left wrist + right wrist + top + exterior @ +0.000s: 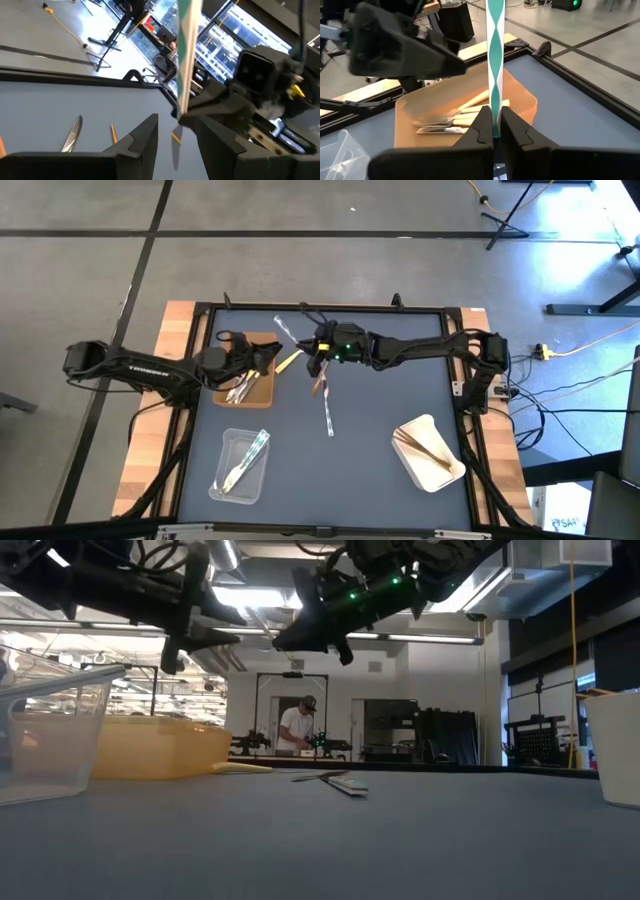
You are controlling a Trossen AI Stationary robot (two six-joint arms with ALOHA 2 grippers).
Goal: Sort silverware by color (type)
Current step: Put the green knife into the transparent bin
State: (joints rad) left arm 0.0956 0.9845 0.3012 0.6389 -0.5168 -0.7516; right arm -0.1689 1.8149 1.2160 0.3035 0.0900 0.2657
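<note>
Two grippers meet above our dark surface: the right gripper (pixel 493 131) clenches a green-and-white utensil (pixel 495 60) upright, while the left gripper (pixel 176 131) hangs released beside it, over the brown tray (pixel 262 392) of yellow utensils (pixel 470 107). No writing is readable. Bare surface lies ahead.

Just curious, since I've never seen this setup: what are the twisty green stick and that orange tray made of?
The stick, pinched in the right gripper, looks like glossy plastic: green and white spiral stripes, though striped paper is possible. The tray looks like thin translucent orange plastic; light glows through its walls.
</note>
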